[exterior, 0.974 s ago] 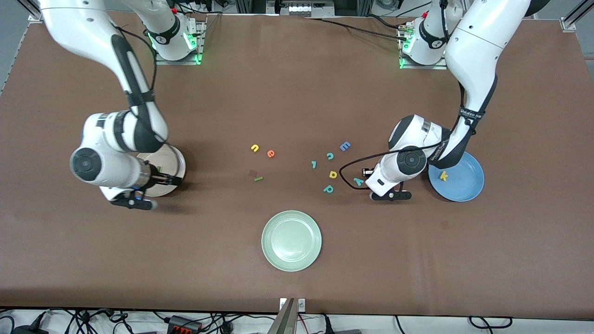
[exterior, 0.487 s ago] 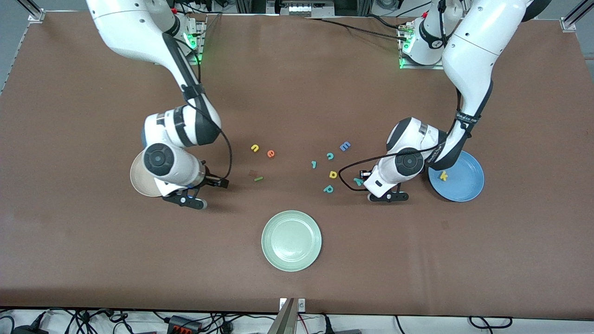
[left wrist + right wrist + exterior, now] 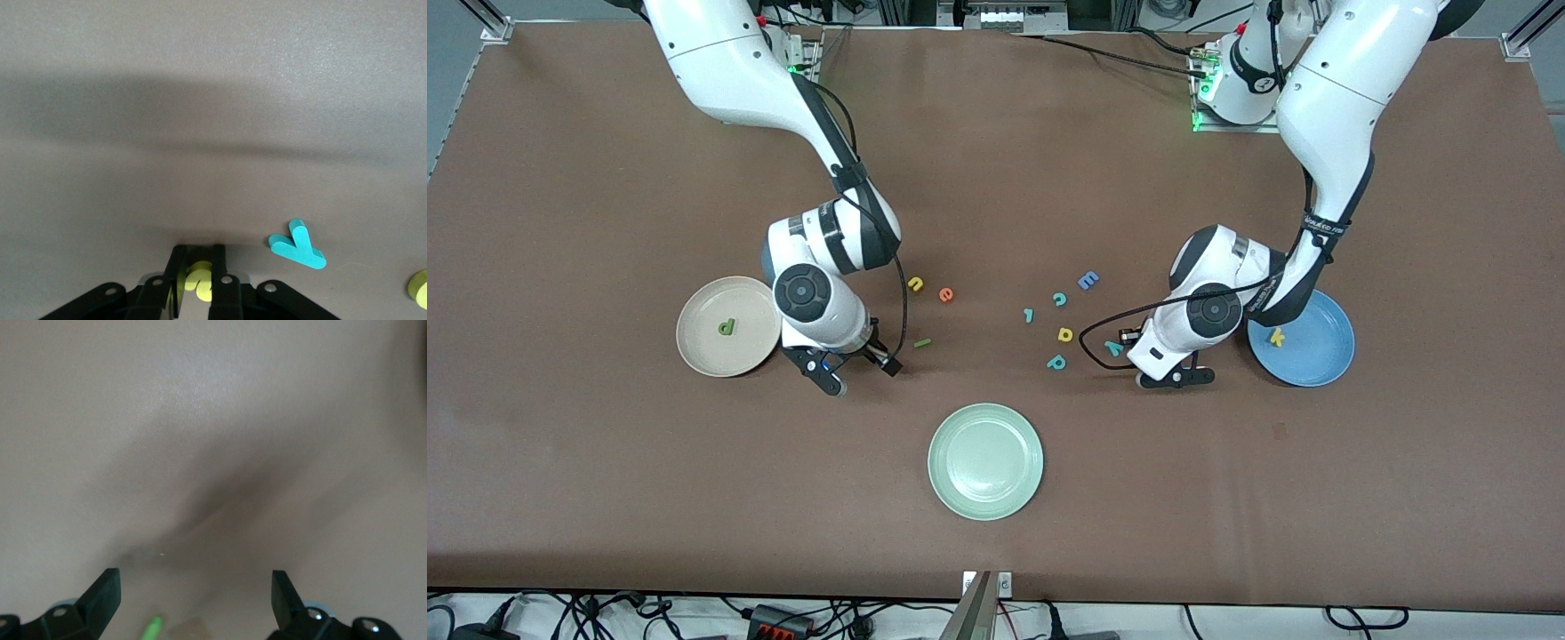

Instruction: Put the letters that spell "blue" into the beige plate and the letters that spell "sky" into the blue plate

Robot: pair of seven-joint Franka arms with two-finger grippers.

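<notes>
A matt brown bench [image 3: 587, 462], finely grained like felt or coarse paper, carries smooth plates: a cream-beige plate [image 3: 703, 342] with a dull finish, a sky-blue plate [image 3: 1320, 356] with a slight sheen, and a pale green plate [image 3: 985, 460] that catches soft glare. The small letters, among them a teal y [image 3: 298, 245], look like matt foam with cleanly cut edges. Both arms wear glossy white plastic shells with black joints.
</notes>
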